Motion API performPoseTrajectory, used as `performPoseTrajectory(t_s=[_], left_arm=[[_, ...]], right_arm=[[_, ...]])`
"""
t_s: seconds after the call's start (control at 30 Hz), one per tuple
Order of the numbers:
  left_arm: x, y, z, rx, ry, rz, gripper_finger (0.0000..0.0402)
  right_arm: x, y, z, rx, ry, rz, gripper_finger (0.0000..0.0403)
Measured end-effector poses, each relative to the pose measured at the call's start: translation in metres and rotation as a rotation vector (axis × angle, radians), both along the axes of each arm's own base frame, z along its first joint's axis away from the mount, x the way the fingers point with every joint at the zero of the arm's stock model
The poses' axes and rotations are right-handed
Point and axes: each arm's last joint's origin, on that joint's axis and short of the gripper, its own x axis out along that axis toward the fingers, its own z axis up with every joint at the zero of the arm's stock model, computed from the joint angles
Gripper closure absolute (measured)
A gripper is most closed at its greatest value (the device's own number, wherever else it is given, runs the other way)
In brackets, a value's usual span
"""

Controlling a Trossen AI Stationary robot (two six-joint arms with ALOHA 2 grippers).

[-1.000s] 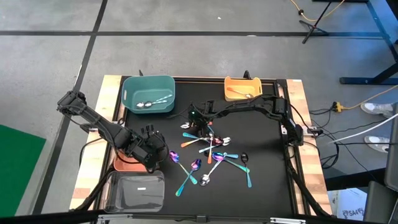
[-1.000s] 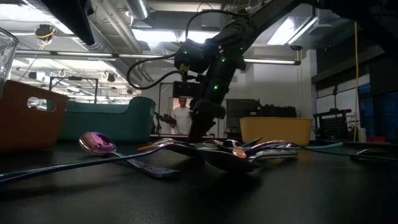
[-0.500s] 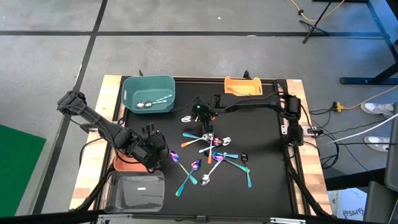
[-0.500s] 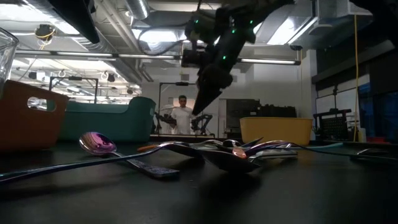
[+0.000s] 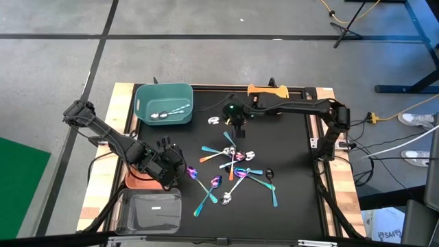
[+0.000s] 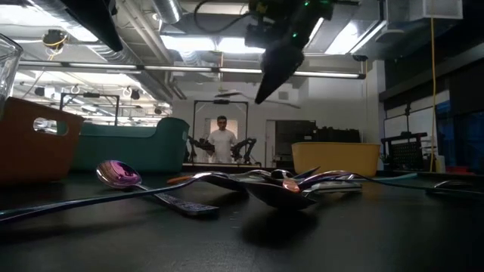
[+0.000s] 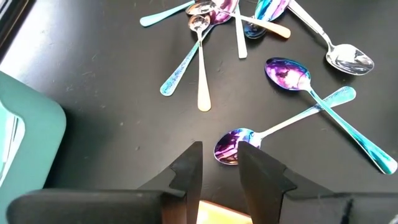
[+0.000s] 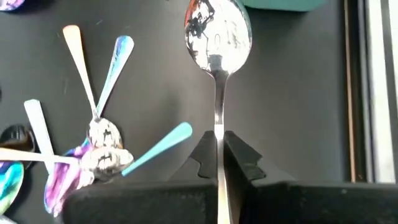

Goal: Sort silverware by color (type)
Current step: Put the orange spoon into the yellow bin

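Silverware lay scattered mid-counter: thin metal spoons (image 5: 233, 168) in teal, purple-rainbow, silver, black and copper finishes. The right gripper (image 8: 217, 163) hung above the black counter (image 5: 288, 147) near the teal plastic bin (image 5: 163, 103), jaws clamped on a shiny silver spoon (image 8: 217, 37). The left gripper (image 7: 219, 165) hovered well above the table near an iridescent purple spoon (image 7: 231, 145), jaws narrowly parted, empty. A person (image 6: 221, 142) stood far behind.

The right gripper (image 8: 217, 151) is clamped on the handle of a shiny silver spoon (image 8: 217, 34), whose bowl points to twelve o'clock above the black table (image 8: 292, 93). At about nine o'clock lies a loose cluster of spoons (image 8: 93, 155), with a teal-blue handle (image 8: 160, 146) reaching toward the fingers (image 8: 241, 152).
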Motion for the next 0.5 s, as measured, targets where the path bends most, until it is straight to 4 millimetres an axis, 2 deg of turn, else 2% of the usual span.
performPoseTrajectory(t_s=[0.5], left_arm=[[0.003, -0.002, 0.002, -0.021, -0.037, 0.000, 0.0306]], right_arm=[[-0.059, 0.008, 0.051, -0.036, 0.067, -0.065, 0.0403]])
